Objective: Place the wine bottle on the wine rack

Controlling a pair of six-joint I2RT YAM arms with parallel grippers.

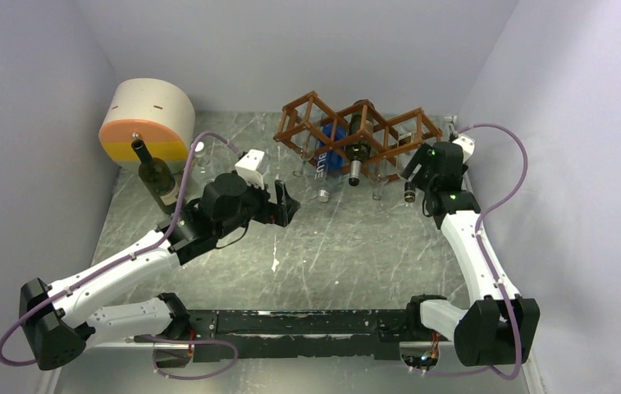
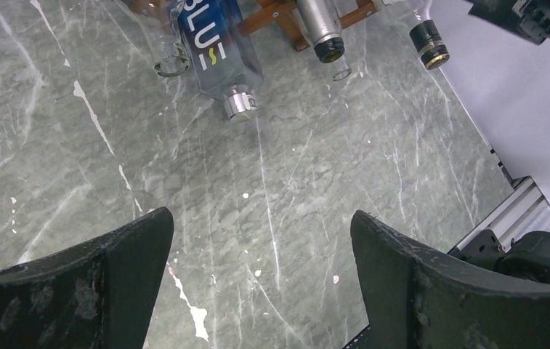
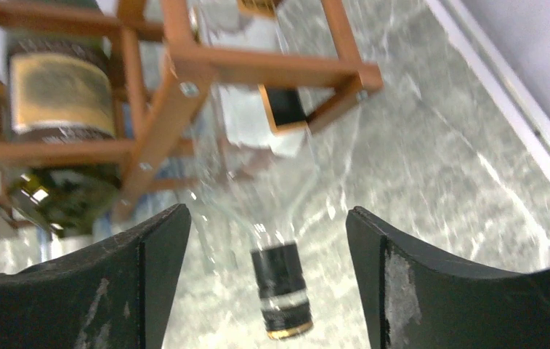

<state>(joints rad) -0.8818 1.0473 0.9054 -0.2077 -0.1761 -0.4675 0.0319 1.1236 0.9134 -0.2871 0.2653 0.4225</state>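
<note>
The reddish-brown wine rack (image 1: 372,125) (image 3: 184,87) stands at the back of the table with several bottles lying in its cells. A clear bottle with a black, gold-rimmed cap (image 3: 280,294) (image 1: 409,194) lies in the right cell, its neck sticking out toward me. My right gripper (image 3: 266,215) (image 1: 416,170) is open near that neck, not yet around it. A dark green wine bottle (image 1: 157,176) stands upright at the left. My left gripper (image 2: 262,240) (image 1: 289,205) hangs open over bare marble, holding nothing.
A blue-labelled bottle (image 1: 329,160) (image 2: 217,43) and a dark bottle (image 1: 360,138) (image 3: 57,102) also lie in the rack. A cream and orange cylinder (image 1: 147,119) sits at the back left, behind the standing bottle. Walls close in both sides.
</note>
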